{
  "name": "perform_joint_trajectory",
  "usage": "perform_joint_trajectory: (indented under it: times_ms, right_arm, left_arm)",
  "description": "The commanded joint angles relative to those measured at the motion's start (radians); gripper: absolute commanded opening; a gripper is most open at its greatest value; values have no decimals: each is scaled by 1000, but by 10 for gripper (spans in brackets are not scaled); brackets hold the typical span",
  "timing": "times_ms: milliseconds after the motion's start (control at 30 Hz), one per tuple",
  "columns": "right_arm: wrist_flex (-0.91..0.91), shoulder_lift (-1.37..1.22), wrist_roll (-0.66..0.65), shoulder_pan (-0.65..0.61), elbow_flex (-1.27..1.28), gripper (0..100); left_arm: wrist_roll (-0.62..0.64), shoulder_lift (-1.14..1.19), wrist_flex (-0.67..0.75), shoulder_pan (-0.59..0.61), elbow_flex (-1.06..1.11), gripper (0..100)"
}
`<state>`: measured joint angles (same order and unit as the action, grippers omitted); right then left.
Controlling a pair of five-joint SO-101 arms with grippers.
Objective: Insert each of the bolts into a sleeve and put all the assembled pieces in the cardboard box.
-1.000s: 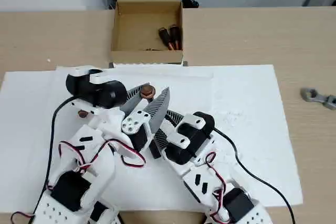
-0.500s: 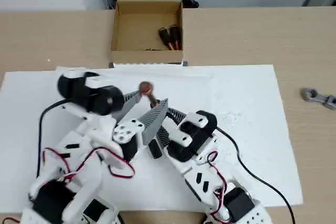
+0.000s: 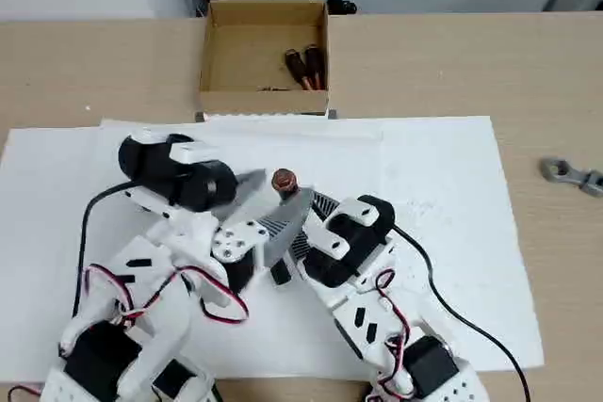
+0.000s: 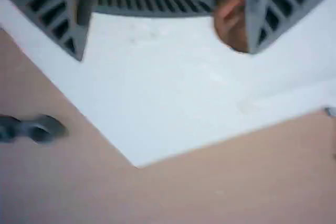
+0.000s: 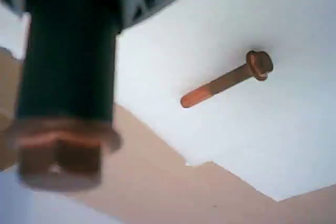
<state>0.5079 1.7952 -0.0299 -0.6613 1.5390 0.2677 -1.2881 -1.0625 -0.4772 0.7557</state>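
My right gripper [image 3: 306, 214] is shut on a black sleeve [image 5: 68, 61] near the middle of the white sheet [image 3: 433, 233]. A copper bolt head [image 5: 58, 150] sits at the sleeve's end, and from above it is a copper disc [image 3: 284, 180]. My left gripper [image 4: 168, 19] is open around that spot, with the bolt head [image 4: 231, 22] beside one finger [image 4: 262, 9]. A loose copper bolt [image 5: 226, 85] lies flat on the sheet. The cardboard box [image 3: 219, 54] stands behind the sheet and holds two assembled pieces [image 3: 306, 65].
A grey wrench [image 3: 570, 174] lies on the bare wooden table at the right, off the sheet. The two arms crowd the sheet's front centre. The sheet's far right part and the strip in front of the box are free.
The left arm swung out and back, and the bolt head shifted right and toward the right gripper. It now sits at the end of the sleeve. The right arm barely moved.
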Motion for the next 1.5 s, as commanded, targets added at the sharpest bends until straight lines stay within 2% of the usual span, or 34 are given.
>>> perform_joint_trajectory:
  times_ms: [0,100,233,333,533,667,833,1033,1467]
  right_arm:
    - [-1,-2,-8,59,-97,3]
    - [-5,-110,-8,173,-183,3]
    - [-10,-381,-28,202,-374,3]
    - [-54,-576,-35,202,-508,3]
    - [-54,-911,-68,206,-764,3]
    - [-54,-1145,-71,213,-954,3]
    - [-56,-1471,-63,260,-1238,2]
    - [-56,-1857,-61,302,-1587,2]
    - [-47,-2612,-61,306,-2320,18]
  left_arm:
    - [-77,-6,-38,140,-84,115]
    - [-146,-8,-51,304,-56,2]
    - [-109,-14,-55,532,45,5]
    - [-101,-14,-80,614,68,5]
    - [-112,-8,-60,617,128,5]
    - [-226,-11,3,621,240,5]
    - [-285,-8,-5,624,266,5]
    - [-288,-8,-35,626,272,5]
    - [-284,-6,-37,626,285,5]
